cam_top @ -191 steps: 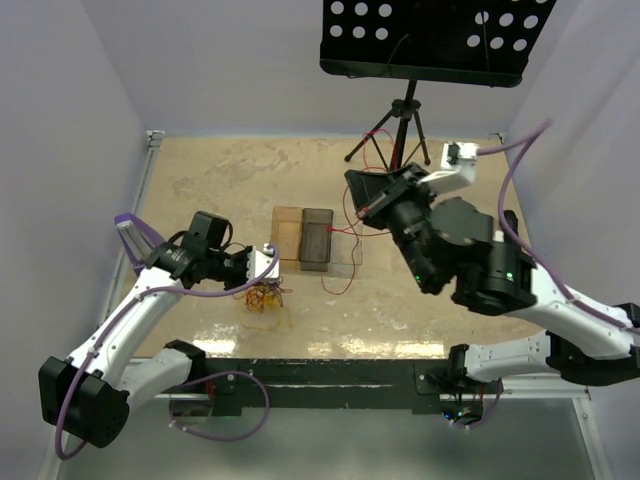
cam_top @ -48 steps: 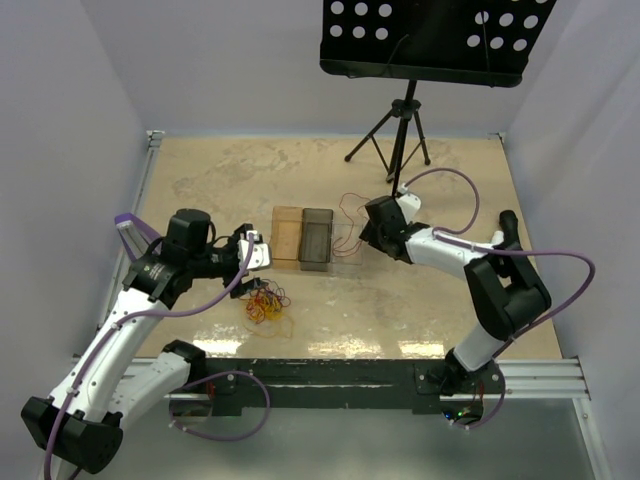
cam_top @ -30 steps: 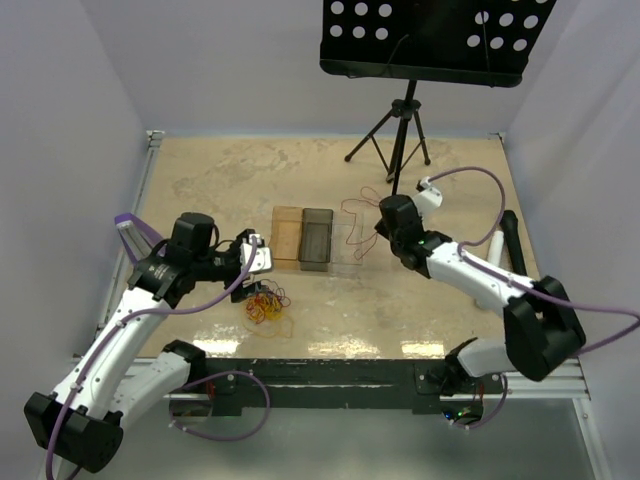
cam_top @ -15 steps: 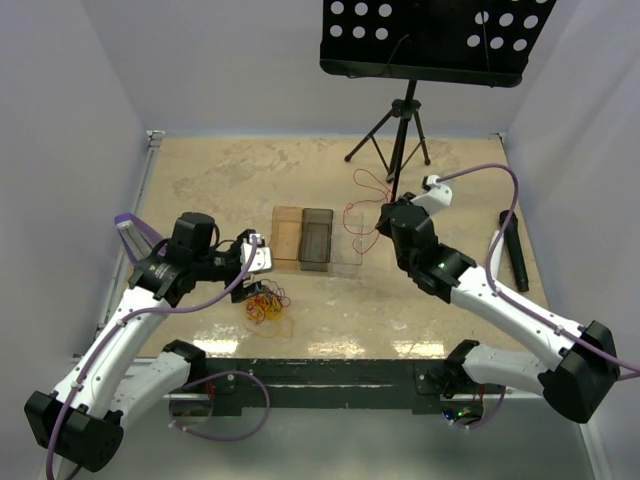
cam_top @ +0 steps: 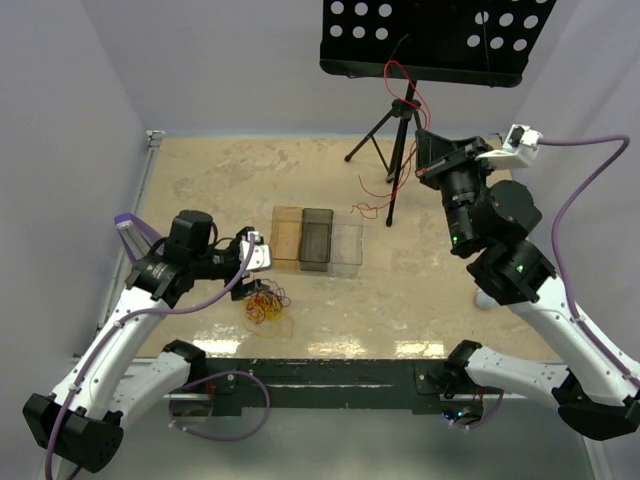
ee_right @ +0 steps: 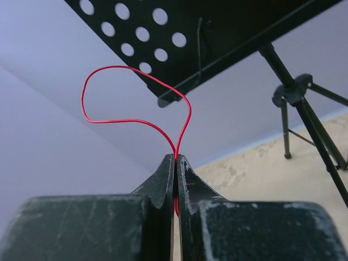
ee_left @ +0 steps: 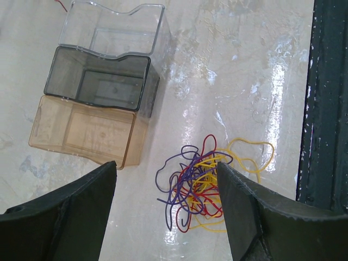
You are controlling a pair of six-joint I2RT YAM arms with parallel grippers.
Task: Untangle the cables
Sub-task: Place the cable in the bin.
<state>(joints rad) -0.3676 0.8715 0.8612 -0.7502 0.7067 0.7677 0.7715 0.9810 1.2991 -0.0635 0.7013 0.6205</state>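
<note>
On the mottled beige table [cam_top: 200, 180], the left gripper [ee_left: 166, 168] hangs wide apart and empty over the tangle of thin yellow, red and purple cables [ee_left: 198, 187]. The right gripper [ee_right: 175, 157], raised high, pinches one springy red wire [ee_right: 130, 120]. These strands look feather-light and are probably best pinched at an outer loop.

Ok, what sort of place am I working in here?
Probably a lab test cell, not a home or workshop: plain lilac walls box in a worn beige tabletop, a black rail runs along its near edge, and a music stand stands at the back.
</note>
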